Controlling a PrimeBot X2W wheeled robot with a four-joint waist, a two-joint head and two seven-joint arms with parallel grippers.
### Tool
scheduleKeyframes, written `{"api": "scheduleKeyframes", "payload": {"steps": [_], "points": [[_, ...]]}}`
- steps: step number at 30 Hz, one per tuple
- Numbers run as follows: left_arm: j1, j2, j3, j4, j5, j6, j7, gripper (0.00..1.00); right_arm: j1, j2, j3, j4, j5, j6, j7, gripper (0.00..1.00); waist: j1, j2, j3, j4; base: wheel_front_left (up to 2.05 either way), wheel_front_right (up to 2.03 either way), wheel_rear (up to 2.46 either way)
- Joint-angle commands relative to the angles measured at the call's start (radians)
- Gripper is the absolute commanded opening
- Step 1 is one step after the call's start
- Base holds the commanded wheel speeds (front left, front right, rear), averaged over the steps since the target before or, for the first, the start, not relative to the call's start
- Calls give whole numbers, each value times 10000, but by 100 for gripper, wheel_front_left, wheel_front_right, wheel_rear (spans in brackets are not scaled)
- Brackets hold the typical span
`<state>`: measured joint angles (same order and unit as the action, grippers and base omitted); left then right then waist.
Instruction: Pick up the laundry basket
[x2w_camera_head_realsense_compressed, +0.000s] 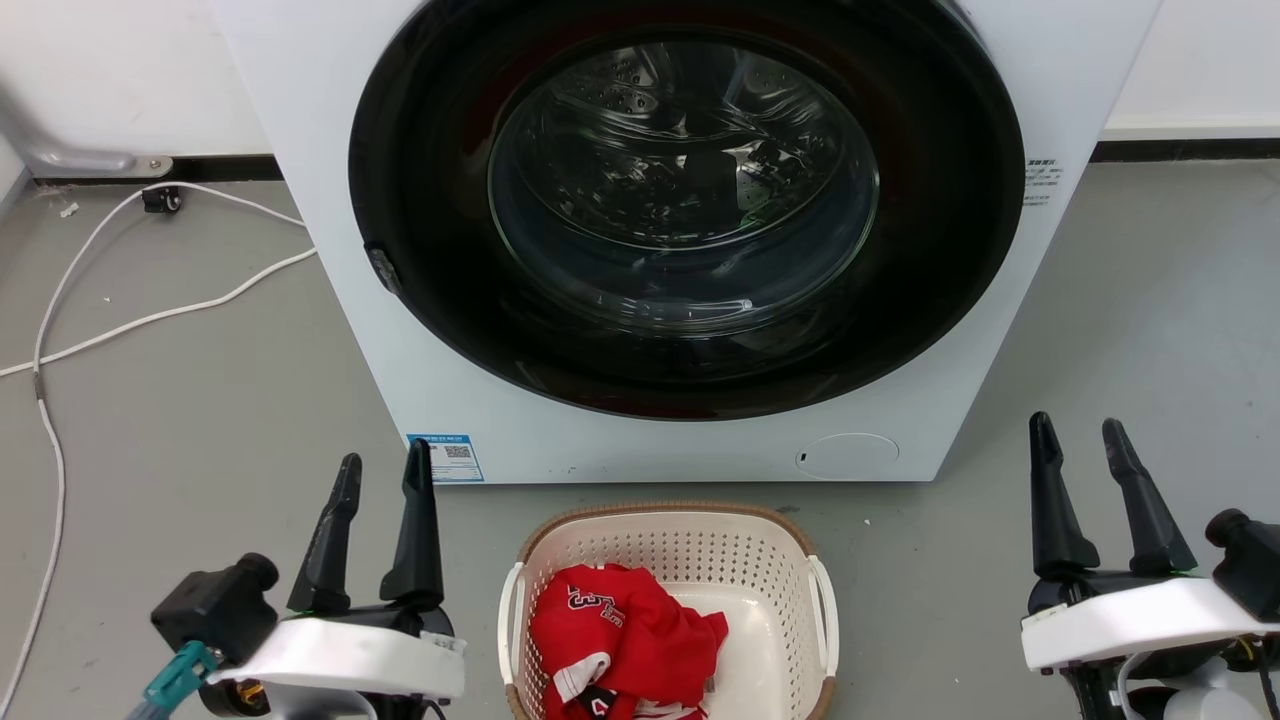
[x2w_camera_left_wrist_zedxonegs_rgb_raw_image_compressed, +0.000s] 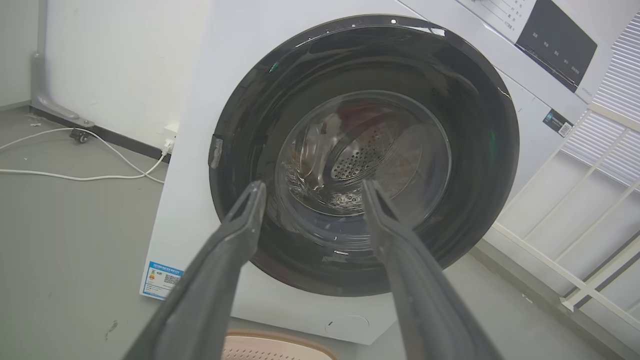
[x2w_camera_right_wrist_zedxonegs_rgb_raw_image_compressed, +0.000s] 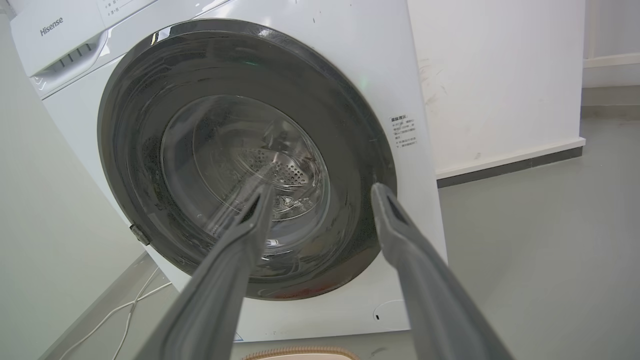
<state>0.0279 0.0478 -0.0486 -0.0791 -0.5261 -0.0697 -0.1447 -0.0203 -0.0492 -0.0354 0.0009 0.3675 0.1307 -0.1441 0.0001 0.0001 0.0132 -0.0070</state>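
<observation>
Between the left fingers (x2w_camera_head_realsense_compressed: 418, 520) and the right fingers (x2w_camera_head_realsense_compressed: 1050, 510), the laundry basket (x2w_camera_head_realsense_compressed: 680, 550) is running off the bottom edge, taking part of the red garment (x2w_camera_head_realsense_compressed: 630, 630) with it. Beyond the fingertips, the washing machine (x2w_camera_head_realsense_compressed: 315, 100) is losing its top, and its blue sticker (x2w_camera_head_realsense_compressed: 446, 457) is showing print too small to read.

The basket (x2w_camera_head_realsense_compressed: 680, 550) stands on the floor (x2w_camera_head_realsense_compressed: 200, 420) just before the washer (x2w_camera_head_realsense_compressed: 300, 150), with a shirt (x2w_camera_head_realsense_compressed: 620, 630) lying in its left half. The left gripper (x2w_camera_head_realsense_compressed: 384, 455) is left of the basket and the right gripper (x2w_camera_head_realsense_compressed: 1077, 422) farther off to its right, neither touching it. A cable (x2w_camera_head_realsense_compressed: 150, 318) lies left of the washer.
</observation>
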Motion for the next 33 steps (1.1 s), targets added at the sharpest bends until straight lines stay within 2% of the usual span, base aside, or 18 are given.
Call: {"api": "scheduleKeyframes", "payload": {"steps": [1, 11, 18, 26, 33], "points": [[19, 28, -71, -155, 283, -27, -89, 100, 24, -24, 39, -36, -270, -1, -92, 100, -1, -1, 0, -1, 0, 0, 0], [139, 200, -673, -97, 1847, 251, -366, 100, 37, -23, 135, 106, -1494, 0, -365, 100, -1, -1, 36, -41, 0, 0, 0], [195, 347, -1097, 54, 2457, 514, -522, 100, 107, -23, 114, 142, -1982, 0, -530, 100, -1, -1, 52, -70, 0, 0, 0], [259, 480, -1377, 165, 3061, 560, -697, 100, 178, -21, 192, 271, -2523, -1, -699, 100, -1, -1, 112, -75, 0, 0, 0], [318, 432, -1476, 801, 3522, 462, -850, 100, 195, -20, 295, 240, -3180, -1, -870, 100, -1, -1, 118, -79, 0, 0, 0]]}}
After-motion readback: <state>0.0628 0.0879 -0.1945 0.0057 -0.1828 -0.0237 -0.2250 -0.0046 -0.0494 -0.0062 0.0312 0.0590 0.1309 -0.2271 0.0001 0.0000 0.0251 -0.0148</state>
